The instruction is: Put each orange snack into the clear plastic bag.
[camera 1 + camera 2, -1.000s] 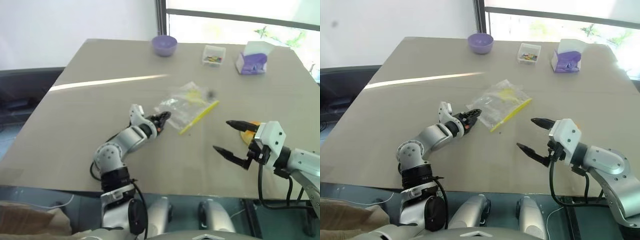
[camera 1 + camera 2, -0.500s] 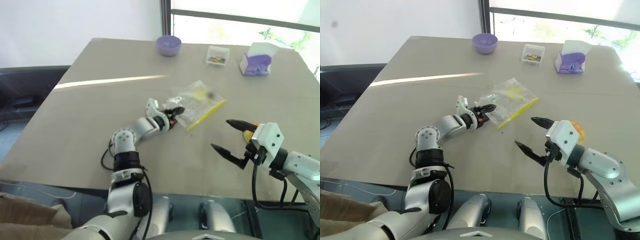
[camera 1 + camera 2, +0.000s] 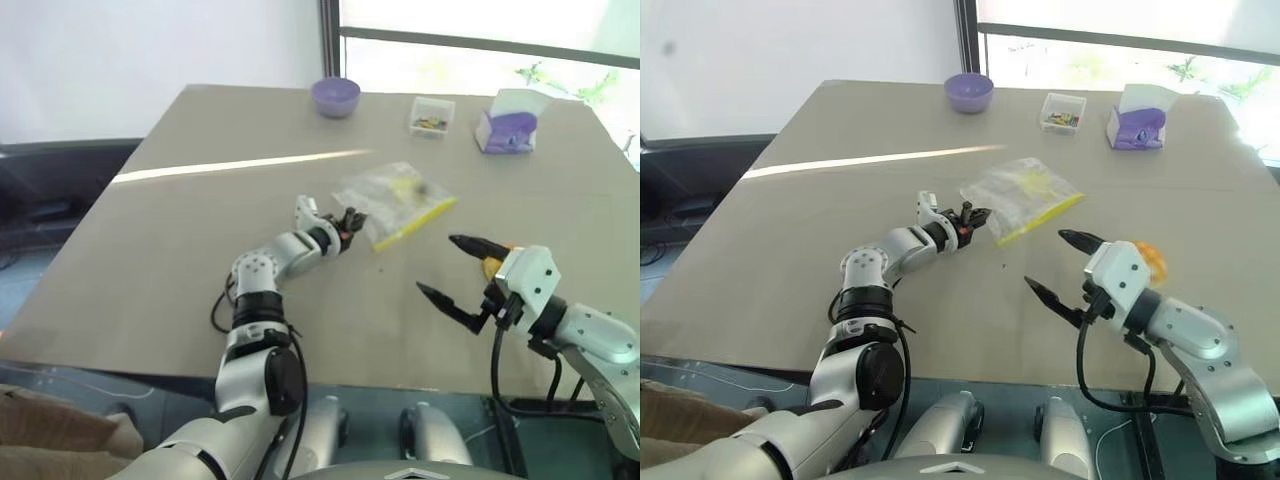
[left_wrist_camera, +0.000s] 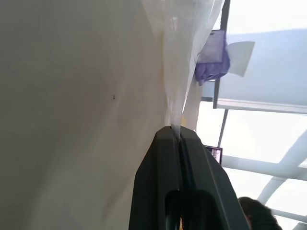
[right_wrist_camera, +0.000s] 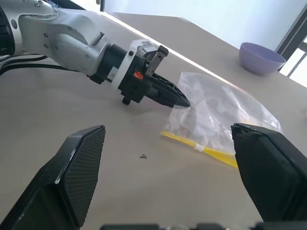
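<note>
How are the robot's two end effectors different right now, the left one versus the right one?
The left end effector is shut, pinching a corner of the clear plastic bag; the right end effector is spread wide open and holds nothing. The left one is at the bag's edge on the table; the right one hangs apart from the bag, just in front of the orange snack. Both have two black fingers.

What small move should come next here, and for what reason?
Probably the left pincer should lift the clear plastic bag slightly: it is shut on the bag's corner, the bag lies flat, and the open right pincer waits near the orange snack.
</note>
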You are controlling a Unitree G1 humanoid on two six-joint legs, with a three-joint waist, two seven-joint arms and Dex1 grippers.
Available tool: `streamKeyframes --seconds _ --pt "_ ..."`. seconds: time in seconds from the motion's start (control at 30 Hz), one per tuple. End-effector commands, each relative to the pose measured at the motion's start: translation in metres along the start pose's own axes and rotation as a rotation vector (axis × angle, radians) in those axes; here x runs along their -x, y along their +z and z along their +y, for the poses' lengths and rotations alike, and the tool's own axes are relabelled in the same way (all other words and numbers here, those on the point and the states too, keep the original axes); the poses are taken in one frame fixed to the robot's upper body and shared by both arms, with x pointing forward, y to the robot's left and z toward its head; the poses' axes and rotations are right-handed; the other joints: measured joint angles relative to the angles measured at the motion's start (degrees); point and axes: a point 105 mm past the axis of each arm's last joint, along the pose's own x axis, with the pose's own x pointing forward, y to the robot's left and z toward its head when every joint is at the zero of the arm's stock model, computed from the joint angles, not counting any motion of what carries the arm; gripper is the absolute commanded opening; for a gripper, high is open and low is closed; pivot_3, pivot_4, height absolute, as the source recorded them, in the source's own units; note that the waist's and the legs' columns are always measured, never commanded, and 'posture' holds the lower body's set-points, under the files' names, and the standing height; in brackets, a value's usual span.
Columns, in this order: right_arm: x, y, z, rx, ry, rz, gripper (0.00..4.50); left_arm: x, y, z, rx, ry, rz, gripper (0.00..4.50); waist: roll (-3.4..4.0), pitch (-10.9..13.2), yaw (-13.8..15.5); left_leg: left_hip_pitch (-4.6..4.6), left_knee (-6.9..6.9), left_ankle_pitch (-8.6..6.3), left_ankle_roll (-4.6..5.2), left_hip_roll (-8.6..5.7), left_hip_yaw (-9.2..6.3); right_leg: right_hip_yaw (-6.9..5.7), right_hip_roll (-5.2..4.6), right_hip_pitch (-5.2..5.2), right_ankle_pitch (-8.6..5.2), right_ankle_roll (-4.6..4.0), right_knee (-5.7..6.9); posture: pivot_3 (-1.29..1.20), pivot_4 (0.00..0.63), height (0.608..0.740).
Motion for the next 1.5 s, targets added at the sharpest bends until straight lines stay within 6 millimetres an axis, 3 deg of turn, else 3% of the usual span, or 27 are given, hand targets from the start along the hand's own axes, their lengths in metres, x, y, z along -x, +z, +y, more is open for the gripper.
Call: streamKeyframes --seconds 0.03,0.17,0.4,0.53,0.77,1.03,1.23,1.37,1.5 --pt "-0.005 0.008 -0.003 0.040 -0.010 -0.045 4.50 0.008 0.001 -0.035 -0.002 -0.167 0.022 0.05 -0.05 0.0 -0.5 -0.17 -0.01 0.01 0.00 0.00 0.01 0.04 0.00 -0.18 0.12 -0.19 0.00 0.00 0.150 0.740" --pt "-0.011 0.005 -0.004 0.059 -0.019 -0.062 4.50 0.025 0.005 -0.064 -0.050 -0.292 0.022 0.05 -0.21 0.1 -1.5 -0.67 -0.03 0.01 -0.02 0.01 0.02 0.10 0.00 -0.76 0.14 -0.23 0.09 0.00 0.150 0.740" --pt "-0.024 0.000 -0.003 0.082 -0.014 -0.085 4.50 0.041 0.013 -0.090 -0.090 -0.378 0.001 0.05 -0.25 0.2 -2.5 -0.69 -0.03 0.01 -0.02 0.01 0.10 0.20 0.03 -0.87 0.14 -0.24 0.17 0.00 0.150 0.740" --pt "-0.029 -0.003 -0.008 0.110 -0.027 -0.082 4.50 0.046 0.016 -0.097 -0.092 -0.402 -0.005 0.05 -0.26 0.2 -2.5 -0.68 -0.02 0.01 -0.03 0.01 0.11 0.21 0.03 -0.87 0.14 -0.25 0.19 0.00 0.150 0.740" --pt "-0.045 -0.009 -0.029 0.183 -0.119 -0.060 4.50 0.071 0.018 -0.132 -0.137 -0.524 -0.018 0.05 -0.29 0.2 -2.6 -0.67 -0.03 0.02 -0.03 0.03 0.14 0.27 0.04 -0.91 0.15 -0.26 0.21 0.00 0.150 0.740" --pt "-0.087 -0.006 -0.030 0.117 -0.118 -0.139 4.50 0.083 0.023 -0.145 -0.152 -0.540 -0.041 0.05 -0.32 0.3 -2.6 -0.60 -0.04 0.02 -0.03 0.03 0.23 0.36 0.07 -0.91 0.16 -0.28 0.24 0.00 0.150 0.740" --pt "-0.103 0.011 -0.008 -0.038 0.028 -0.255 4.50 0.091 0.025 -0.151 -0.162 -0.548 -0.064 0.05 -0.31 0.3 -2.6 -0.61 -0.06 0.02 -0.03 0.03 0.23 0.36 0.07 -0.93 0.16 -0.29 0.22 0.00 0.150 0.740" --pt "-0.120 0.012 -0.010 -0.077 0.021 -0.273 4.50 0.093 0.025 -0.154 -0.168 -0.558 -0.077 0.05 -0.31 0.3 -2.7 -0.61 -0.04 0.02 -0.02 0.02 0.24 0.37 0.07 -0.92 0.17 -0.29 0.24 0.00 0.150 0.740" --pt "-0.148 0.015 -0.027 -0.086 -0.069 -0.292 4.50 0.095 0.023 -0.159 -0.176 -0.573 -0.084 0.05 -0.30 0.3 -2.9 -0.54 -0.04 0.03 -0.04 0.06 0.29 0.39 0.14 -0.91 0.20 -0.35 0.28 0.00 0.150 0.740"
